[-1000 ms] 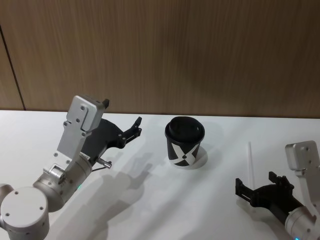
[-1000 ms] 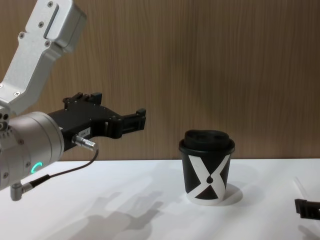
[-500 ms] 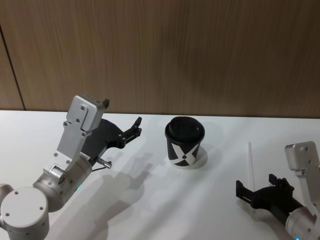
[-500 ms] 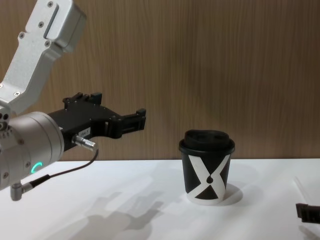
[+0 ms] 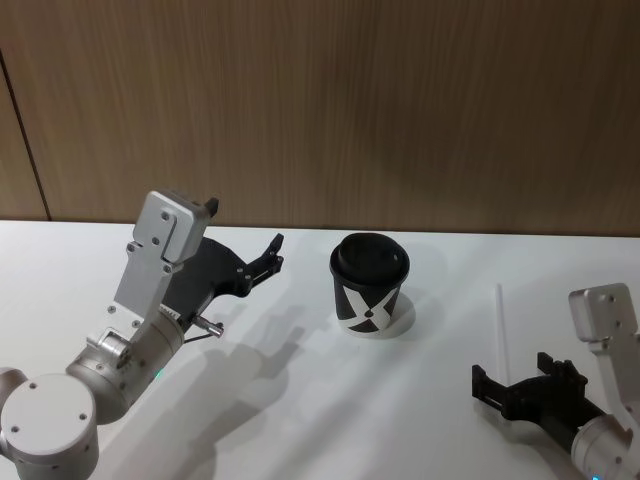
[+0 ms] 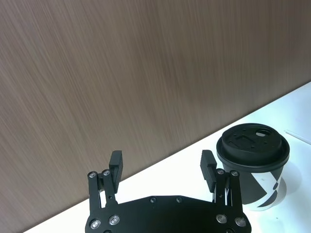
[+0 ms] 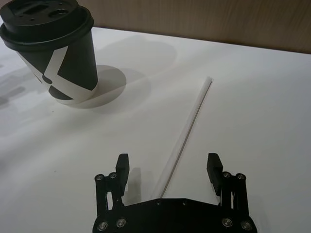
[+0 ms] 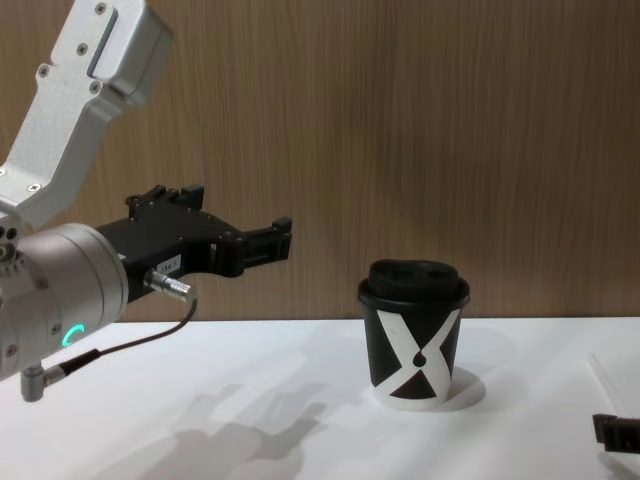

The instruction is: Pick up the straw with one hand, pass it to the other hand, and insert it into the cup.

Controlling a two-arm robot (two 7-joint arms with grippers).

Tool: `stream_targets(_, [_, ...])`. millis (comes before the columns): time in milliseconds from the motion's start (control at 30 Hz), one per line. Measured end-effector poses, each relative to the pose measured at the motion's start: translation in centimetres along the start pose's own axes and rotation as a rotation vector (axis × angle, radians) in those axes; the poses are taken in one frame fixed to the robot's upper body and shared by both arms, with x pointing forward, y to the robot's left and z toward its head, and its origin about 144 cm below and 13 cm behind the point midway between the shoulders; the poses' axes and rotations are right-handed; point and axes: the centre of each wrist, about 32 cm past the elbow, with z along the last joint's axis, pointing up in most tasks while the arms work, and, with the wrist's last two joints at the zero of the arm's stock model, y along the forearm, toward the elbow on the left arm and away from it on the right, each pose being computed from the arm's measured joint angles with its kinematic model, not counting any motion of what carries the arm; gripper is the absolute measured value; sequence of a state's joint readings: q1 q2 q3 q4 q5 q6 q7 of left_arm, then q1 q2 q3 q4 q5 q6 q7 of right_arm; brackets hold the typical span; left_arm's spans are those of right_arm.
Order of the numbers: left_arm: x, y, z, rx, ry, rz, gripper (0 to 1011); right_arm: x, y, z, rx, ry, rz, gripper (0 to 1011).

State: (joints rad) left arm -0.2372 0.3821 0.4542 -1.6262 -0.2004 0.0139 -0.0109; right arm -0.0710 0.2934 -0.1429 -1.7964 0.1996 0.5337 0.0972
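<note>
Sinking slightly since prior frame, R gripper [image 7: 167, 164] is hovering wide open astride straw [image 7: 191, 125]; L gripper [image 6: 162, 164], also wide, is hanging raised near cup [image 5: 369, 283].

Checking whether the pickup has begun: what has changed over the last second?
The right claw, open over the straw's near end, sank slightly toward the table. Nothing was gripped. The straw, the cup and the raised, open left claw stayed put.
</note>
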Motion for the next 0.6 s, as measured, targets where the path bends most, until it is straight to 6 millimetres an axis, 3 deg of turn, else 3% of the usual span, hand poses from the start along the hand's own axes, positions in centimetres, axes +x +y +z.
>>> stream_targets(600, [0.00,0.00,0.00,0.000,0.000,0.000,1003,-0.15,0.13,-0.05,-0.026,0.017,0.011,1001])
